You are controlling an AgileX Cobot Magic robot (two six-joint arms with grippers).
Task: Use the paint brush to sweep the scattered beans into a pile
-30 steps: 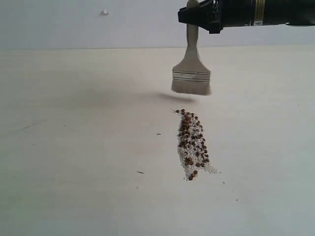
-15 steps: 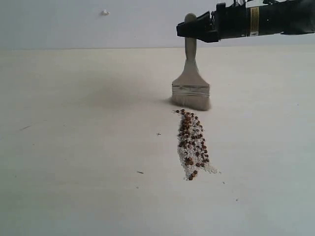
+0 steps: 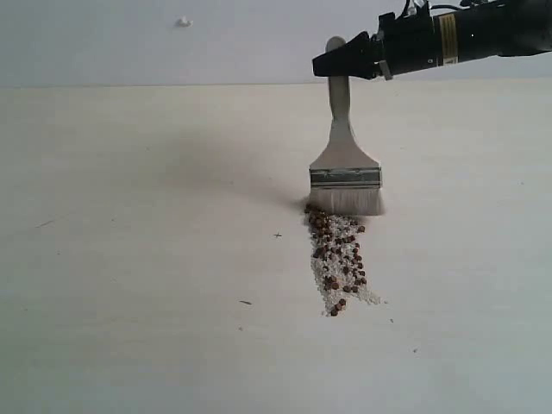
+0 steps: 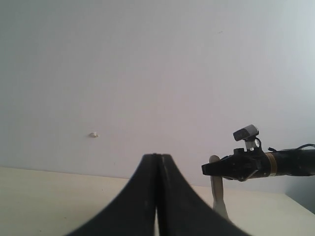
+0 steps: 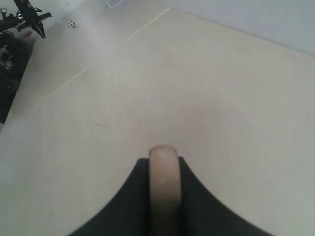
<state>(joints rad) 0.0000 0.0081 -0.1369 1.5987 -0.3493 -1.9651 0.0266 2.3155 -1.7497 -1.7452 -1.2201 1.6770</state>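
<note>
We are pinching the wide flat paint brush (image 3: 345, 166) by the top of its pale wooden handle in our right gripper (image 3: 338, 64), its soft whitish bristles touching the far-edge end of the tiny reddish-brown beans (image 3: 338, 254) near the middle of the tabletop (image 3: 129, 259), seemingly light and roll-prone, our left gripper (image 4: 157, 196) pressed together.

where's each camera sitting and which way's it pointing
Exterior view: off the arms, facing the table, beans, paint brush and right tool.
Left wrist view: left arm, faces the wall past the shut left tool.
Right wrist view: right arm, looks down the tool-gripped brush handle at the table.
Exterior and left wrist share the right tool gripping the brush.
</note>
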